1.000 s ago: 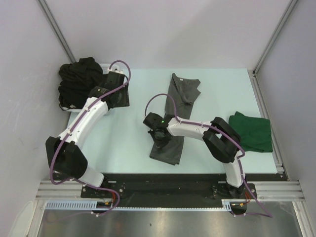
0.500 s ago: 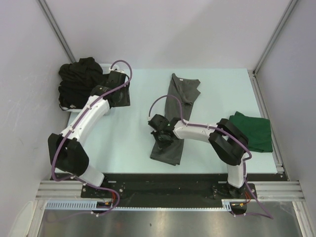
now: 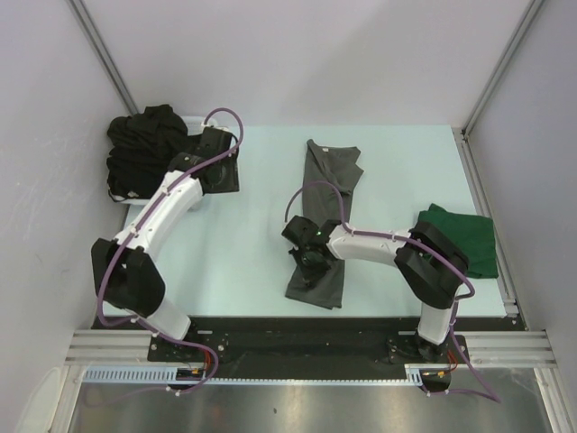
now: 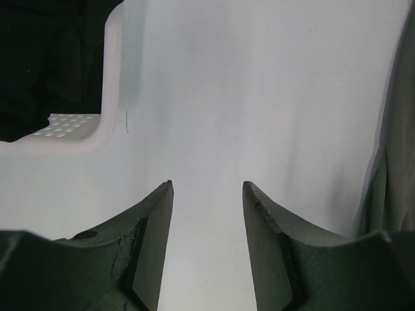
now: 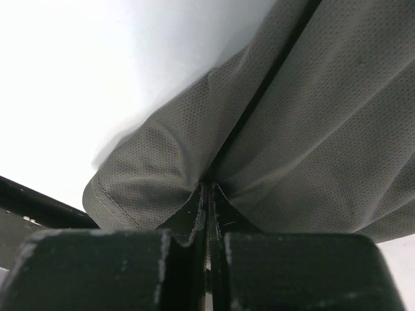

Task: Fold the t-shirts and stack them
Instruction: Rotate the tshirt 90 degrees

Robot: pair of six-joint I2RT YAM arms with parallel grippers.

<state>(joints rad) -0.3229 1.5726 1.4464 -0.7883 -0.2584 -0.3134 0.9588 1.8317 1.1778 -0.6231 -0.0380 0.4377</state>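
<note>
Right gripper [image 5: 207,188] is clamped tight on the grey shirt [image 3: 332,171], jaws fully together with a pinch of the mesh-like fabric caught between the tips. In the right wrist view the cloth bunches up from that pinch and fills the upper right of the frame, a hemmed edge curling at lower left.

From overhead, the grey shirt lies as a long narrow strip down the centre of the table [image 3: 243,244], its top end in the upper middle and its bottom end near the lower middle, close to the front edge. The grip sits on the lower part of the strip, with the right arm reaching in from the lower right.

Over at the right edge of the frame, the green shirt [image 3: 469,239] lies folded flat on the table, well apart from the grey one.

Upper left corner: the black shirts [image 3: 144,149] are heaped in the white basket [image 4: 71,126].

Left gripper [image 4: 208,183] hangs there at the upper left, just beside the basket's corner, jaws partly apart and nothing between them, only bare table. An edge of the grey shirt shows at the far right of its wrist view.
</note>
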